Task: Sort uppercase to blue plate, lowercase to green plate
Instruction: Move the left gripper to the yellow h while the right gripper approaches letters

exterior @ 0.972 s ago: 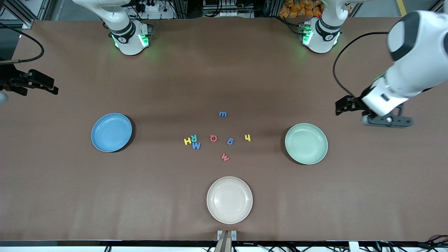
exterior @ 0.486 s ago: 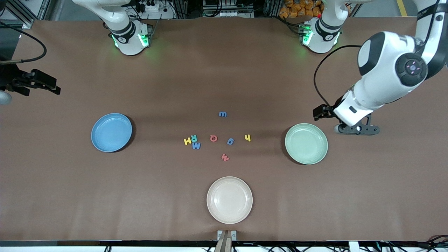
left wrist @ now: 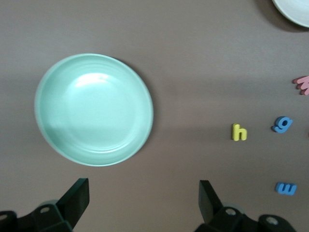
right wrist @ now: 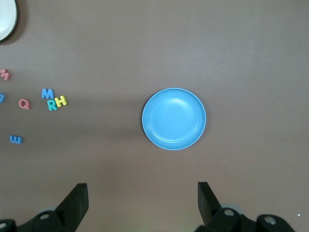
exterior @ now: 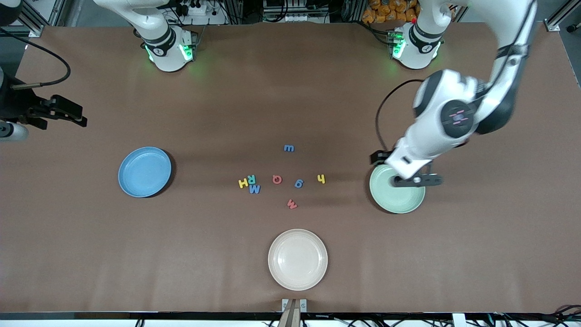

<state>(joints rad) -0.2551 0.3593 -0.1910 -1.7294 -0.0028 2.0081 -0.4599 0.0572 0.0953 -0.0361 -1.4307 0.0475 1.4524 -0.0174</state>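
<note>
Left arm reaching from its base at 1 o'clock, left gripper (exterior: 386,170) fingers apart, right gripper (exterior: 68,113) at 9 o'clock, fingers apart, empty.

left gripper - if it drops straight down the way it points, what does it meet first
Probably the green plate: the open left gripper hangs over its rim farther from the front camera. It might meet bare table just beside it; depth is unclear.

My counter (exterior: 290,91) is covered edge to edge in a plain matte brown sheet, evenly lit from above, with soft shadows and a faint green glow on it near its upper edge in the front view. Past that edge I see metal frame rails (exterior: 41,18), a power strip with tangled black cables (exterior: 195,9) and a pile of orange objects (exterior: 390,9). Along the nearest edge runs a dark strip, with a small metal bracket (exterior: 294,305) at its middle.
</note>
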